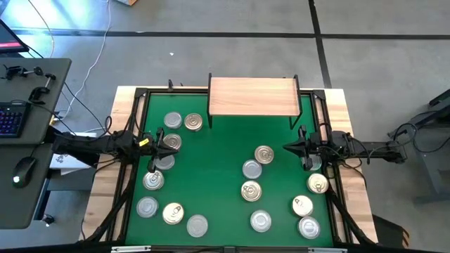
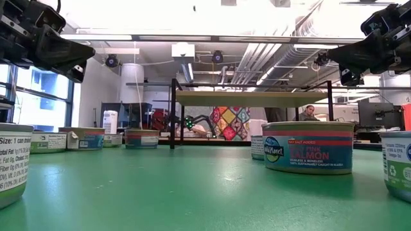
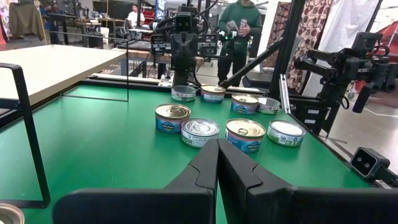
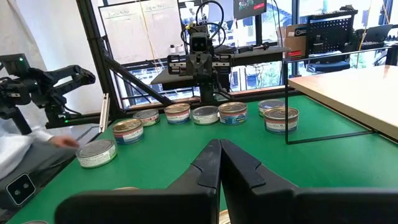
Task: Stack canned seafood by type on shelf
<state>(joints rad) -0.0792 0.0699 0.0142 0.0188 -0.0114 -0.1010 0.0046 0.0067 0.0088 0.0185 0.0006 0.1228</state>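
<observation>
Several round flat tins lie in two groups on the green mat [image 1: 211,183]: one on the left around [image 1: 153,180], one on the right around [image 1: 251,190]. Some lids are gold-tinted [image 1: 193,123], others plain silver [image 1: 197,225]. The light wood shelf [image 1: 252,96] stands on black legs at the mat's far edge, its top bare. My left gripper [image 1: 173,143] [image 3: 217,144] hovers shut above the left group, pointing right. My right gripper [image 1: 287,147] [image 4: 219,144] hovers shut beside the right group, pointing left. In the low view both hang high above the mat, the left gripper [image 2: 88,54] and the right gripper [image 2: 319,59].
A black metal frame [image 1: 140,95] borders the mat. The middle of the mat between the two tin groups is free. A desk with keyboard and mouse [image 1: 21,133] stands left of the table. A person in green [image 3: 239,31] stands beyond the table's right side; a hand and sleeve [image 4: 37,146] show beyond its near side.
</observation>
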